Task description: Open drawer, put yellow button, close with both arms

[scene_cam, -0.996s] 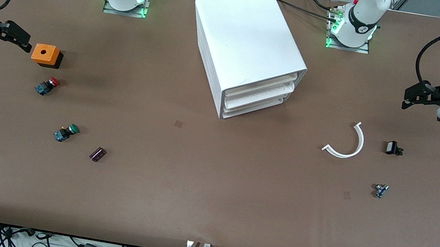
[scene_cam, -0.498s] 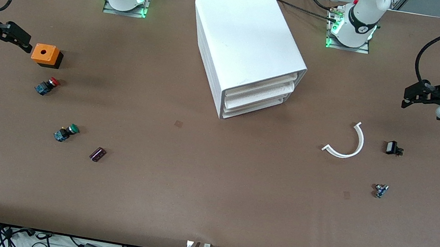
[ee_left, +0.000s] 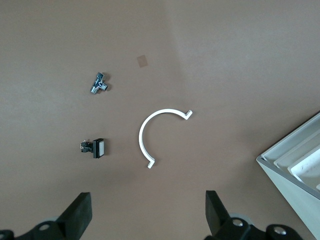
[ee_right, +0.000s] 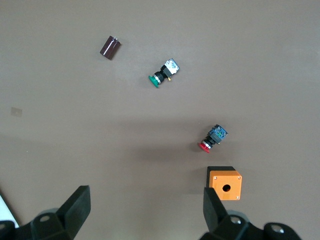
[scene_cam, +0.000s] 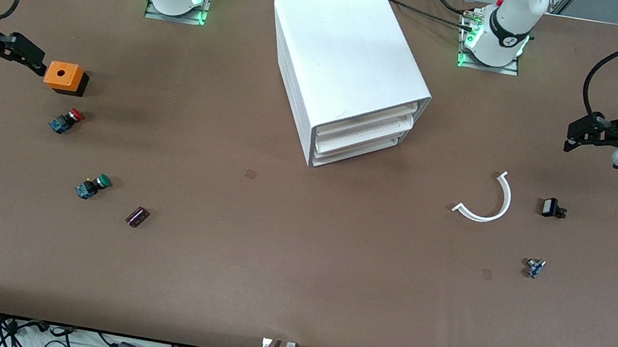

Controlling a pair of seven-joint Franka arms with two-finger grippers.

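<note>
The big white cabinet (scene_cam: 344, 51) stands at mid-table, nearer the bases. Its uppermost drawer (scene_cam: 367, 122) is shut, like the two below it; a corner of the cabinet shows in the left wrist view (ee_left: 280, 172). No yellow button is in view. My left gripper (scene_cam: 577, 135) hangs open and empty over the left arm's end of the table (ee_left: 148, 215). My right gripper (scene_cam: 29, 57) hangs open and empty over the right arm's end, beside an orange box (scene_cam: 64, 77), and also shows in the right wrist view (ee_right: 145, 210).
Near the right gripper lie a red-capped switch (scene_cam: 66, 120), a green-capped switch (scene_cam: 93, 186) and a dark cylinder (scene_cam: 137, 216). Near the left gripper lie a white curved strip (scene_cam: 486, 201), a small black part (scene_cam: 552, 208) and a small metal part (scene_cam: 534, 267).
Both grippers have stayed in place. Nothing on the table has moved.
</note>
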